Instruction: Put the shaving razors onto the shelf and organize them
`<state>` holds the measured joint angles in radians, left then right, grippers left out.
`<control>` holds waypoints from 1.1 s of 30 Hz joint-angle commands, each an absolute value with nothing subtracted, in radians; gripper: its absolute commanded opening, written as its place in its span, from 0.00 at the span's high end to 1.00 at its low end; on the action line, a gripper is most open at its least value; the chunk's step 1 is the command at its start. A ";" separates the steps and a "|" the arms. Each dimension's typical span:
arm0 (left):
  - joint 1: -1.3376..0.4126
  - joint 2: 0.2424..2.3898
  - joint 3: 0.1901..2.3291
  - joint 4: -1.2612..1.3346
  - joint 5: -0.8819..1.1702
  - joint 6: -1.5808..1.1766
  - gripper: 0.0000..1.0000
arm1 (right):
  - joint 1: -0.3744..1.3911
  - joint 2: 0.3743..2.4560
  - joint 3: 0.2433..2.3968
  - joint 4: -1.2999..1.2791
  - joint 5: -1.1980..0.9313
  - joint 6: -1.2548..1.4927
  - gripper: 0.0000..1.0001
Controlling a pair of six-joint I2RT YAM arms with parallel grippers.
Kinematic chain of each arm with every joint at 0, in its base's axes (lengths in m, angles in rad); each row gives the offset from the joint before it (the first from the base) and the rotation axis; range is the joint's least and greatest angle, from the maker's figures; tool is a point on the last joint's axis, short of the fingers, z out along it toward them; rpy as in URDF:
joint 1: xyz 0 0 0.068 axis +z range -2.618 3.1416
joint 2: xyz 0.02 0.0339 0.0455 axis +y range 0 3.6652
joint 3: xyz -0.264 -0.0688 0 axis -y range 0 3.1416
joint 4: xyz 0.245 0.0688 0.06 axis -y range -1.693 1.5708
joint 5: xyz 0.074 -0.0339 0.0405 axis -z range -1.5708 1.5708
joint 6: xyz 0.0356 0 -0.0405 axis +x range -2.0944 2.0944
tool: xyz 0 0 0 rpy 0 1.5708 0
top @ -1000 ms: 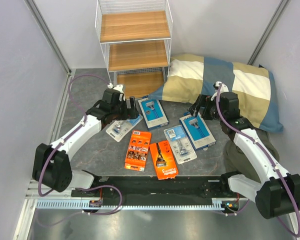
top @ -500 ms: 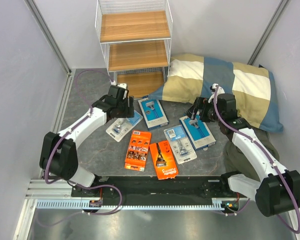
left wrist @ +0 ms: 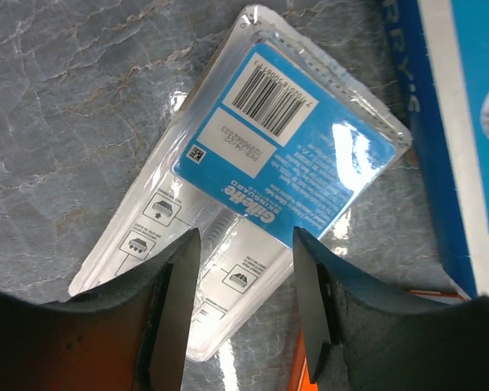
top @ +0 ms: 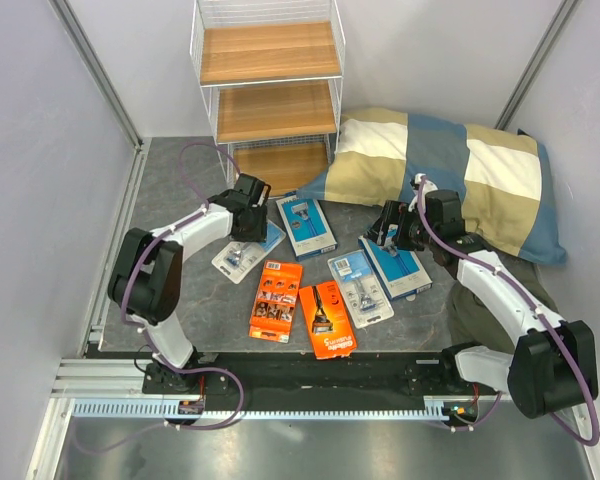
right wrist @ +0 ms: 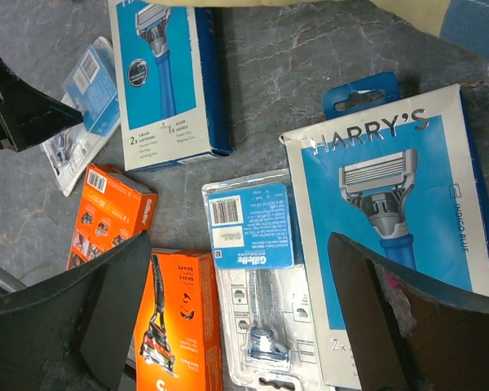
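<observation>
Left wrist view: the left fingers (left wrist: 179, 285) stand partly apart. They are not clenched and they hold nothing. In the gap between them shows the narrow end of the first clear pack (left wrist: 261, 155), the one with a blue card. It lies flat on the gray surface (left wrist: 65, 122) with its barcode side up. I cannot tell if the fingers touch it. The edge of the first blue box (left wrist: 464, 122) lies just beside this pack.

Right wrist view: the right fingers (right wrist: 106, 301) are spread wide and hold nothing. They hang above the surface. Between them lies the second clear pack (right wrist: 253, 277), and its razor shows through the plastic. The second blue box (right wrist: 391, 228) has a big razor picture on it. It lies right next to that pack, and their edges look like they touch. On the other side lie two orange packs (right wrist: 110, 216), one just beside the other.

Top view: all six razor packs lie flat in a loose bunch in the middle of the surface, between the two arms. None is on the shelf (top: 270, 90) yet. The shelf is a white wire rack with three brown wooden boards. It stands at the far edge, beyond the packs. A checked pillow (top: 460, 180) in blue and tan lies to its right, and one corner reaches the bottom board.
</observation>
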<state>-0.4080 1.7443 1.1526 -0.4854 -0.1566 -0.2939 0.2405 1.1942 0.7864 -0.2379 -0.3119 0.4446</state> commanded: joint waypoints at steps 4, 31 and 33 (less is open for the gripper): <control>-0.394 1.786 1.181 -0.486 -0.218 -0.282 0.43 | 0.247 1.219 0.790 -0.213 -0.339 0.443 0.02; -0.394 1.595 1.019 -0.376 -0.218 -0.284 0.32 | 0.247 1.161 0.769 -0.219 -0.344 0.454 0.02; -0.393 1.582 0.997 -0.364 -0.216 -0.281 0.34 | 0.250 1.160 0.767 -0.219 -0.345 0.454 0.02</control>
<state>-0.3943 1.6386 1.0229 -0.4282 -0.1913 -0.2966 0.2451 1.1873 0.7742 -0.2424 -0.3244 0.4458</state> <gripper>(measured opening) 0.677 0.982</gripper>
